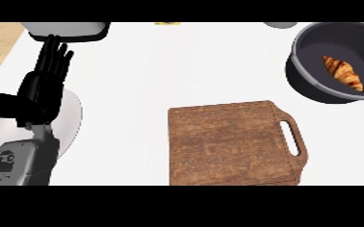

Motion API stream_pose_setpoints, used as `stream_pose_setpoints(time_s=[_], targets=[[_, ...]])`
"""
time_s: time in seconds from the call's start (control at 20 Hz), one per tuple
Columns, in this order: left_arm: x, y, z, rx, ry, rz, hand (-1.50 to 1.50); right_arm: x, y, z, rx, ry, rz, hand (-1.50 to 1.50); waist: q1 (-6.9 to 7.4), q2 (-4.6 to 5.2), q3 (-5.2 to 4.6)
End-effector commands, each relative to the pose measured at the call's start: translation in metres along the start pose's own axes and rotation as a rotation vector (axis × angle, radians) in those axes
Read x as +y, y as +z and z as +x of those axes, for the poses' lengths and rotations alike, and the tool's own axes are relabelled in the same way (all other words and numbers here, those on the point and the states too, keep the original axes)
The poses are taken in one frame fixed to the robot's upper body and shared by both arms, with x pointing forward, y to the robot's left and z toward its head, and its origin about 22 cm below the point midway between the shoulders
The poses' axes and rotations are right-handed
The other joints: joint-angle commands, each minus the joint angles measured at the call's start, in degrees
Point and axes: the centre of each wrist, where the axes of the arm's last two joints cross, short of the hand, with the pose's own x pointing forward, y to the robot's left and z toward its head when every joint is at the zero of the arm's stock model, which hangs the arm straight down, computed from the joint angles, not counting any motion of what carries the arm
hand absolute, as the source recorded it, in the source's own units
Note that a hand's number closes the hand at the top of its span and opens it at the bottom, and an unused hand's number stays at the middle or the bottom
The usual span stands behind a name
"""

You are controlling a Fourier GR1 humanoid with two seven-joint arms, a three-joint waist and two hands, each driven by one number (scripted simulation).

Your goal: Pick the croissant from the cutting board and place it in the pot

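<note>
So the count: one golden-brown flaky croissant (pixel 343 72), one dark grey round metal pot (pixel 313 84), one brown wooden cutting board with a handle slot (pixel 227 146), one black robot hand (pixel 44 84), all on one white worktop (pixel 177 67).

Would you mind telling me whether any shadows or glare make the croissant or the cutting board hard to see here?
In the head view, the croissant shows clearly inside the dark pot, no glare on it; the cutting board is evenly lit, its grain plain; the pot's right side is cut off by the view's edge; the left hand reads as a black shape at the left.
</note>
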Motion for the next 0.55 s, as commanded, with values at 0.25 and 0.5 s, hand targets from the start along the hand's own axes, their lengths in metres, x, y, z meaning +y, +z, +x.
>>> stream_pose_setpoints(time_s=[0.25, 0.5], targets=[[-0.008, -0.002, 0.007, -0.021, -0.012, 0.004, 0.00, -0.096, -0.001, -0.032, -0.023, -0.022, -0.044, -1.50, 0.07, 0.10, 0.01], [-0.007, 0.000, 0.002, -0.006, 0.009, -0.010, 0.00, -0.123, 0.002, -0.050, 0.008, -0.006, -0.069, -1.50, 0.38, 0.20, 0.02]])
